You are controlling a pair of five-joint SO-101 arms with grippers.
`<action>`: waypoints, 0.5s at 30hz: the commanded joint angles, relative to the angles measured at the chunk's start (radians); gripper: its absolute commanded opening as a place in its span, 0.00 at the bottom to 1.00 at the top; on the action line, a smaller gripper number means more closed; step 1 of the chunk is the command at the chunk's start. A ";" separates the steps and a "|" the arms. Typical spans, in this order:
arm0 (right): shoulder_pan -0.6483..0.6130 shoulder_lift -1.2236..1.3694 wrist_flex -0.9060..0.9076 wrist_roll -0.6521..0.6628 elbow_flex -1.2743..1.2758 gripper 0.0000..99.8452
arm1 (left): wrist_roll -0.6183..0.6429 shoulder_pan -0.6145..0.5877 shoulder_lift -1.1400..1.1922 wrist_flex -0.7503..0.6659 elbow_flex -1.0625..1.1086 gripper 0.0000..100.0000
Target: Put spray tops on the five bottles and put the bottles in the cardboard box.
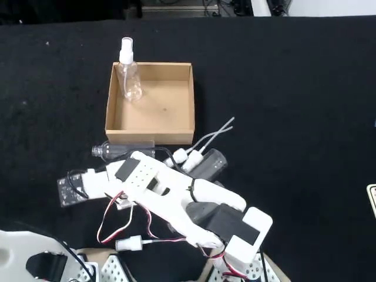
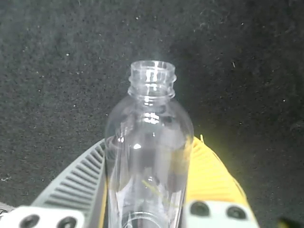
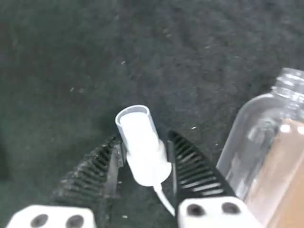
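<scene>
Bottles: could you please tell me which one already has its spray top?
The bottle in the cardboard box: its white spray top is on; the bottle lying outside is open-necked.

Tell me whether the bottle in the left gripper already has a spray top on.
No, the bottle in the left gripper shows a bare, open threaded neck with nothing screwed onto it.

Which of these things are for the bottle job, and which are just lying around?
For the job: cardboard box, capped bottle inside it, held open bottle, held spray top, lying bottle beside the box, loose spray tops.
Just lying about: pale thing at the table edge, too cut off to name.
</scene>
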 commanded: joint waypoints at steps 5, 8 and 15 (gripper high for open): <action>0.025 -0.062 -0.038 -0.285 -0.074 0.02 | 0.000 -0.007 -0.009 0.003 -0.062 0.03; 0.026 -0.039 -0.032 -0.304 -0.062 0.08 | 0.000 -0.004 -0.009 0.005 -0.062 0.03; 0.020 -0.016 0.023 -0.296 -0.062 0.28 | 0.000 -0.001 -0.008 0.005 -0.062 0.03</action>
